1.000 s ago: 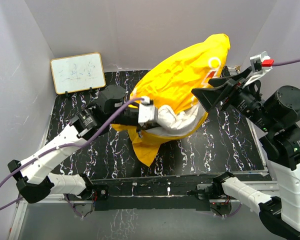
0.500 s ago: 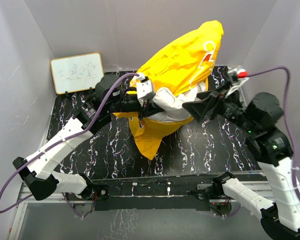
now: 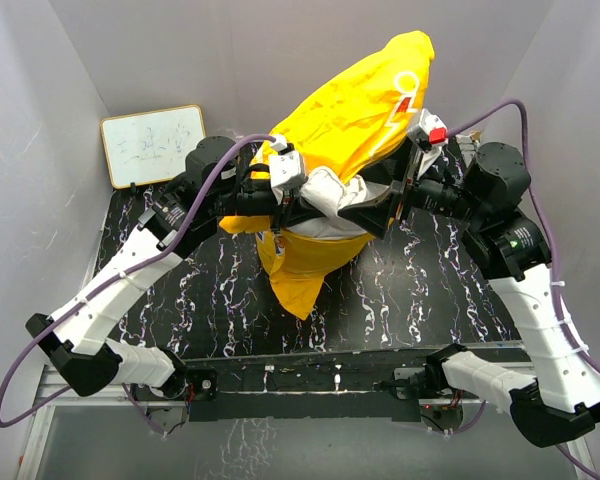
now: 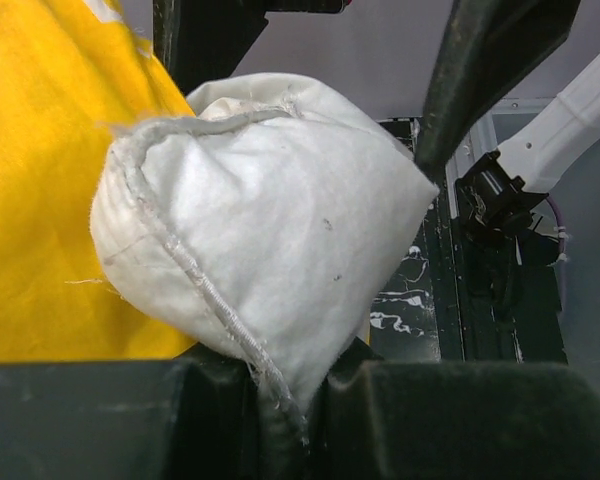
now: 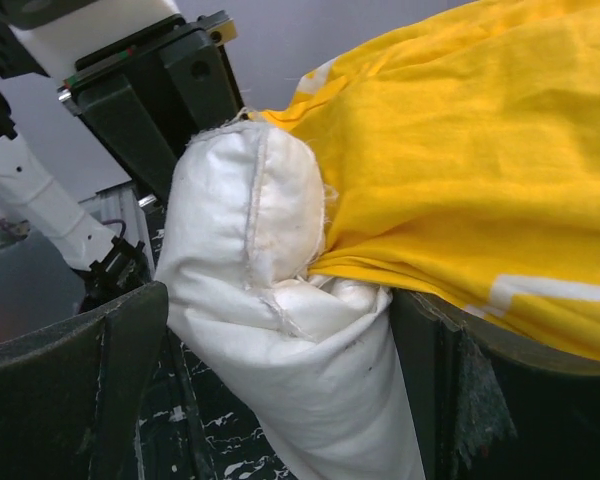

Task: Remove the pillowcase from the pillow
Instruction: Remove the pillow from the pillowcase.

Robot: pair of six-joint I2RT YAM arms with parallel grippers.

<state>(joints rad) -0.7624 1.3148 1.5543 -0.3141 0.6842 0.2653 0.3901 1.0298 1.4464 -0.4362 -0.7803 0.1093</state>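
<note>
Top external shows the black, white-veined worktop (image 3: 430, 290) and, above it, the bright yellow thin fabric pillowcase (image 3: 350, 110) held up between the two arms. Its closed end tilts up toward the back wall and a loose flap hangs toward the near edge. Most of the plump white stuffed pillow (image 3: 327, 190) is still inside, with only one rounded end bulging from the case's mouth, so I judge the job begun with nearly the whole pull-out left. The right end effector (image 5: 280, 400) is spread wide with its jaws either side of that bare white end, gripping nothing; whether they touch it I cannot tell. The left end effector (image 4: 280, 405) is pinched nearly closed on the pillow's stitched corner seam. That pinch is plain only in the left wrist view. Only the right wrist view shows yellow cloth bunched round the white neck, and only the overhead shows how much case is filled.
</note>
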